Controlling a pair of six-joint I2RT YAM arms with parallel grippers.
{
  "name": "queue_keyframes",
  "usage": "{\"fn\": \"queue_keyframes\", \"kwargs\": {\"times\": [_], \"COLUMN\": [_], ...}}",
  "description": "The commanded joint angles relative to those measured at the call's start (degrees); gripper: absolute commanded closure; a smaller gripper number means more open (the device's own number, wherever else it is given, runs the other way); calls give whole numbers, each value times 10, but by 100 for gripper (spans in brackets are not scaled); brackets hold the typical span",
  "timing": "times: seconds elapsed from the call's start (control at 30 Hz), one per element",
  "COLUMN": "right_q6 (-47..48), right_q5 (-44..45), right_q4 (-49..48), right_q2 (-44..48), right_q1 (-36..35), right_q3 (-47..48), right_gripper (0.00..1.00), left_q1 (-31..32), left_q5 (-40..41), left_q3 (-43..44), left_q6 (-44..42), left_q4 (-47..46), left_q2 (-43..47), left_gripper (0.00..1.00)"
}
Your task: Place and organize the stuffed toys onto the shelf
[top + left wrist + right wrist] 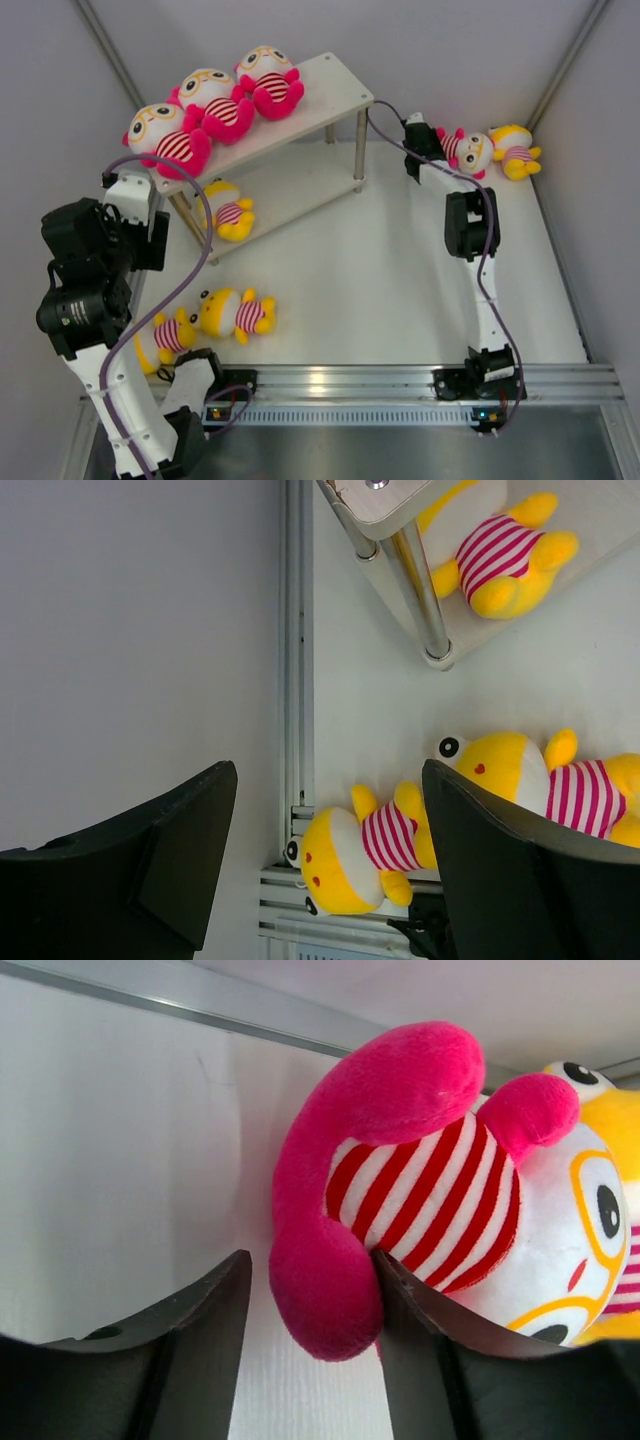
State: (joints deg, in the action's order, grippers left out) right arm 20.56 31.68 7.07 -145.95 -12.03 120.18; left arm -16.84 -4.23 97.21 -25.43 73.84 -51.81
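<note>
Three pink dolls [215,105] lie on the shelf [330,85] top, upper left; one yellow doll [230,213] sits on its lower board. Left jaws gape wide, empty. Right jaws, upper right, loosely straddle the leg of another pink doll [420,1200].

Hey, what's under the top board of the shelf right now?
One yellow doll lies on the lower board, near its left end. The top board covers the lower board's back part, so anything there is hidden.
</note>
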Motion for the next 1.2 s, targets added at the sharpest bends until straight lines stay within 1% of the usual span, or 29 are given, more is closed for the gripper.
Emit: {"fn": "queue_keyframes", "kwargs": {"times": [0.0,0.03,0.07,0.13,0.17,0.2,0.23,0.3,0.33,0.37,0.4,0.43,0.47,0.53,0.57,0.6,0.63,0.67,0.77,0.83,0.87,0.9,0.93,0.97,1.0,1.03,1.07,1.17], "right_q6": [7,10,12,20,20,21,22,43,52,62,76,77,73,42,31,15,17,27,42,34,34,38,47,74,87,103,137,186], "right_q5": [11,10,6,-6,-11,-13,-21,-44,-49,-64,-83,-107,-166,-239,-324,-373,-412,-473,-547,-591,-645,-672,-717,-739,-762,-809,-829,-868], "right_q4": [-12,-13,-14,-9,-8,-14,-22,-61,-120,-139,-151,-157,-152,-130,-101,-92,-83,-78,-82,-94,-95,-95,-94,-94,-87,-75,-57,14], "right_q2": [-4,-4,-5,-1,3,19,33,95,119,169,194,220,269,311,344,358,370,393,426,436,443,445,449,455,458,458,458,444], "right_q1": [23,25,31,35,37,37,37,37,37,37,39,42,51,73,80,88,94,93,80,70,68,65,55,49,40,24,15,-18], "right_q3": [23,24,27,27,19,10,-4,-78,-107,-154,-171,-183,-194,-183,-161,-147,-135,-118,-93,-75,-69,-62,-58,-60,-62,-63,-61,-40], "right_gripper": [50,55,66,78,95,100,100,100,100,100,100,100,100,100,100,100,100,100,100,100,100,100,100,99,97,93,91,91], "left_q1": [-5,-5,-5,-6,-6,-6,-7,-8,-8,-8,-8,-7,-8,-8,-8,-8,-7,-7,-6,-6,-3,-1,0,1,1,2,2,5], "left_q5": [-13,-12,-10,-10,-12,-13,-13,-15,-14,-16,-16,-18,-21,-31,-33,-39,-40,-41,-46,-47,-47,-47,-46,-46,-46,-48,-48,-52], "left_q3": [17,18,18,18,17,17,17,17,16,16,15,13,14,11,8,4,1,-2,-15,-20,-25,-27,-30,-33,-34,-36,-38,-43], "left_q6": [6,6,5,5,6,5,5,4,4,3,4,3,3,6,6,5,5,5,6,3,1,1,-1,-1,-1,-2,-3,-5], "left_q4": [-3,-3,-4,-4,-2,-2,-3,-3,-3,-2,-4,-3,-3,-3,-3,-2,-3,-2,-2,1,2,3,4,5,6,6,7,11], "left_q2": [-6,-7,-7,-7,-7,-7,-7,-9,-10,-10,-9,-9,-7,-2,0,2,5,7,20,28,30,34,38,41,42,45,47,54], "left_gripper": [19,19,19,19,19,19,19,19,19,19,19,19,19,19,19,19,19,19,19,19,18,18,18,18,18,18,18,18]}}
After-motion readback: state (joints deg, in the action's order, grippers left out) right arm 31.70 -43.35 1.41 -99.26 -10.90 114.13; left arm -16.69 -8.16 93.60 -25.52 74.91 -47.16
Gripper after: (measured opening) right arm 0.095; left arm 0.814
